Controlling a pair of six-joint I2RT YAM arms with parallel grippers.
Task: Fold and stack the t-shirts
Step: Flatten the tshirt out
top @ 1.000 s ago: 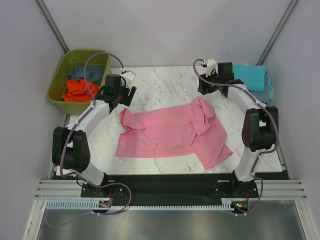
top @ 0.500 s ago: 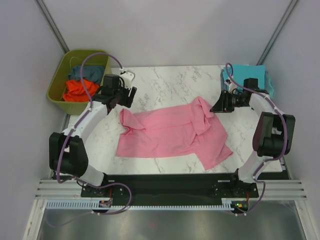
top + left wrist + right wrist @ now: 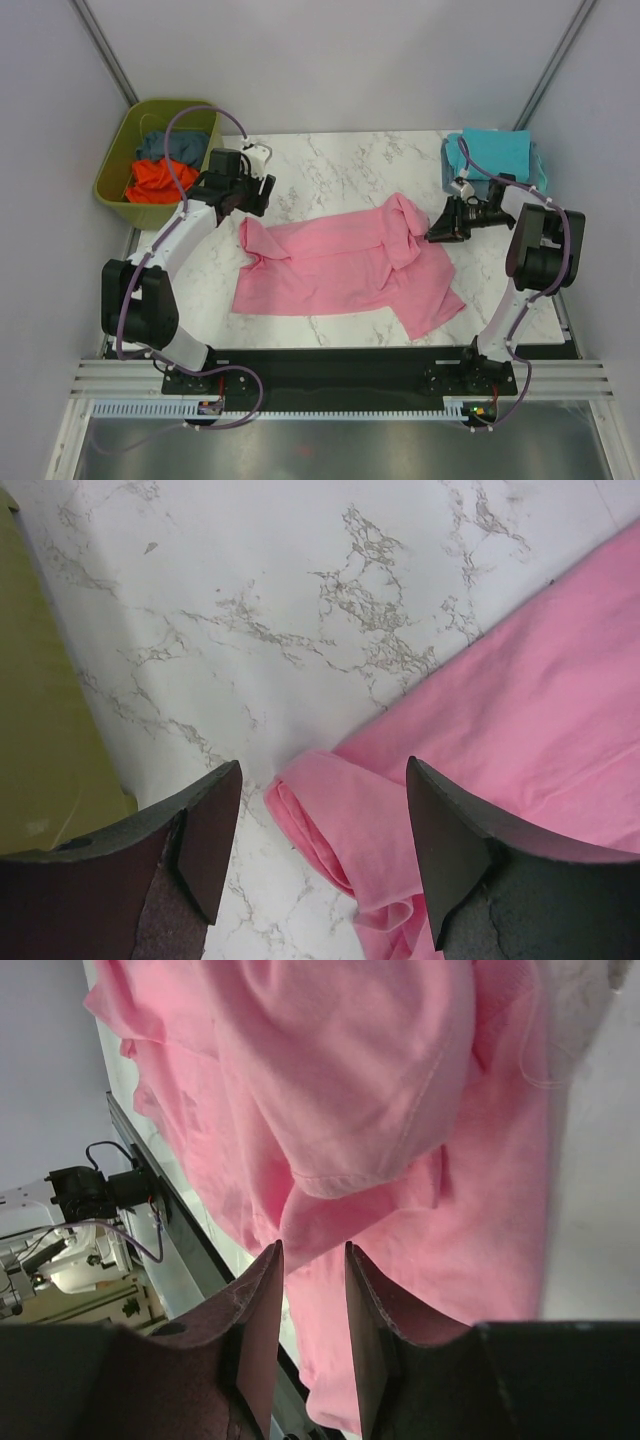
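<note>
Left gripper (image 3: pixel 320 770), spread wide, hovers near the light pink cloth t-shirt's (image 3: pixel 340 265) rolled sleeve toward the desk's left edge. Right gripper (image 3: pixel 312 1250), narrow and empty, faces the opposite sleeve, likely to flatten it.

The top external camera looks steeply down from above and behind the arm bases (image 3: pixel 190 372), far enough back to hold the whole table (image 3: pixel 340 160). Each wrist camera sits close behind its own jaws. The left gripper (image 3: pixel 322 770), jaws wide, frames a corner of the pink t-shirt (image 3: pixel 520 700) between them. The right gripper (image 3: pixel 313 1250), jaws narrowly parted, faces the same shirt just ahead. All three views share it.
</note>
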